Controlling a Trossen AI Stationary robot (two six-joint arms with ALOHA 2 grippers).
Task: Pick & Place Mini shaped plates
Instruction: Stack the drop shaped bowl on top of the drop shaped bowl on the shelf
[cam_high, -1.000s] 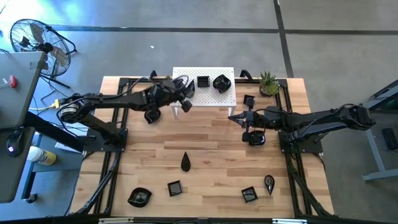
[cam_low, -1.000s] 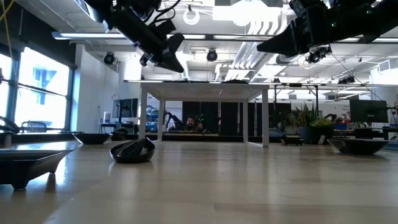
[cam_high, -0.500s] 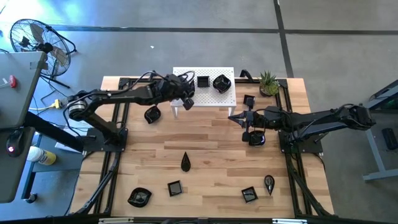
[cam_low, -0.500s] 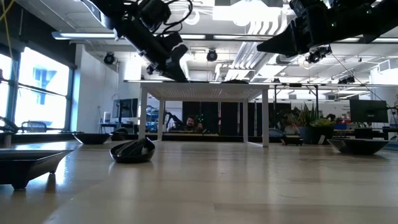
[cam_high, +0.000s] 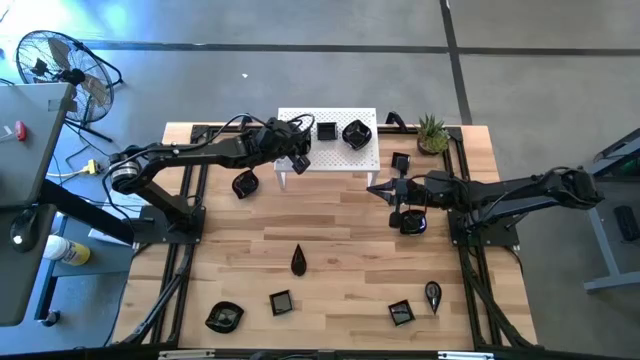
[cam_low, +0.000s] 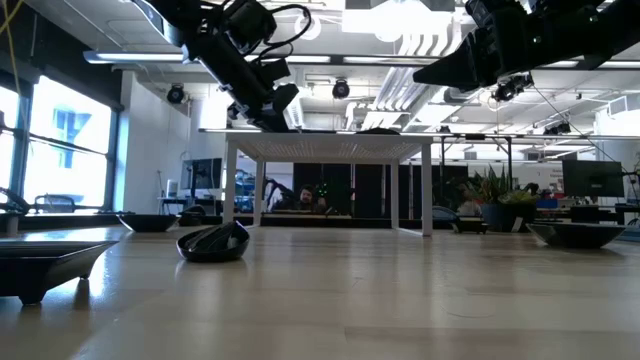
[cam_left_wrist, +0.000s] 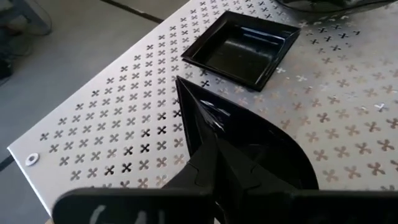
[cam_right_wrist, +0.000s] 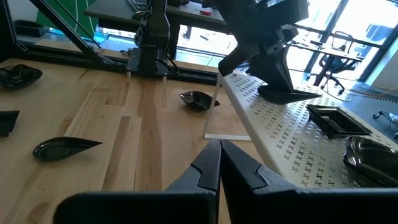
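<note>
Wood planks make up the table (cam_high: 340, 240), which stands on a grey floor with a fan (cam_high: 62, 70) off its far left corner. At the far edge stands a white perforated stand (cam_high: 345, 152) with a small green plant (cam_high: 432, 132) beside it on the right.

Over the stand's left end hovers the left gripper (cam_high: 298, 160), its fingers clamped on a pointed black plate (cam_left_wrist: 249, 149). From the left wrist view, that plate sits just above the perforated top, whether touching cannot be told. A square plate (cam_left_wrist: 241, 48) lies on the stand just beyond it, and a rounded plate (cam_high: 356, 134) lies further right on the stand.

Above the table right of centre waits the right gripper (cam_high: 378, 188), fingers pressed together and holding nothing, pointing toward the stand.

Other black plates are scattered over the table:
- one (cam_high: 244, 184) near the stand's left leg,
- one (cam_high: 401, 163) by the plant and one (cam_high: 412, 223) under the right arm,
- a teardrop (cam_high: 298, 262) at the centre,
- four along the near edge: a rounded one (cam_high: 224, 317), a square (cam_high: 281, 302), another square (cam_high: 401, 313) and a teardrop (cam_high: 433, 294).
</note>
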